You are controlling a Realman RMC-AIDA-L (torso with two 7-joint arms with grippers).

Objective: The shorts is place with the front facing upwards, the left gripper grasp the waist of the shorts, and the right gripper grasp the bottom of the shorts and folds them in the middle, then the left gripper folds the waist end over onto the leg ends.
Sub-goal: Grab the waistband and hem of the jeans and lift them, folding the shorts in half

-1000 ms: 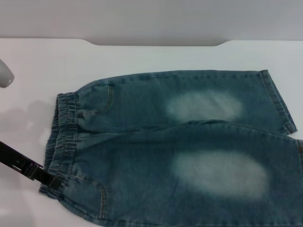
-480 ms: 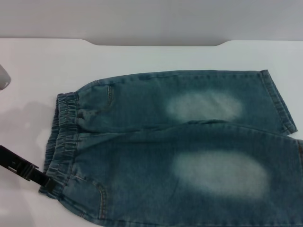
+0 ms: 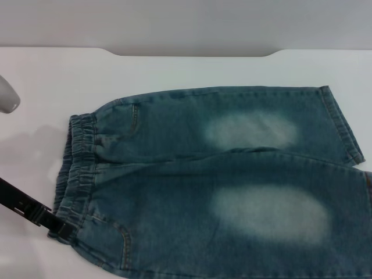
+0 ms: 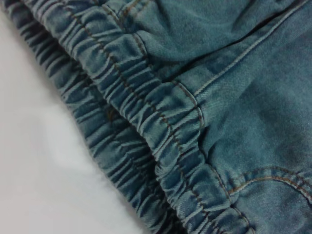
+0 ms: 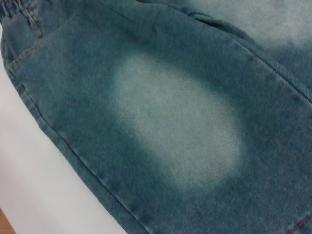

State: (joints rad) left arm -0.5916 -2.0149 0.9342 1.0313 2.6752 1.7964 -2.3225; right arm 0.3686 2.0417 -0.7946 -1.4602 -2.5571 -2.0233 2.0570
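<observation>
The blue-green denim shorts (image 3: pixel 174 174) lie flat on the white table, the face with two pale faded patches (image 3: pixel 270 214) turned up. The gathered waist (image 3: pixel 78 168) is at the left and the hemmed bottom of the shorts (image 3: pixel 343 125) at the right, with the nearer leg running past the picture's edge. My left gripper (image 3: pixel 61 225) reaches in as a black bar from the lower left and touches the near corner of the waistband. The left wrist view sits close over the ruched waistband (image 4: pixel 146 122). The right wrist view looks down on a faded patch (image 5: pixel 180 126). My right gripper is out of view.
White table (image 3: pixel 52 70) surrounds the shorts at the left and the back, with its far edge against a grey wall (image 3: pixel 186 23). A silver-grey rounded part (image 3: pixel 7 96) shows at the far left edge. Bare table (image 5: pixel 39 170) borders the near leg seam.
The black left gripper drew back slightly from the waistband corner, then came forward onto it again. The shorts have not moved.
</observation>
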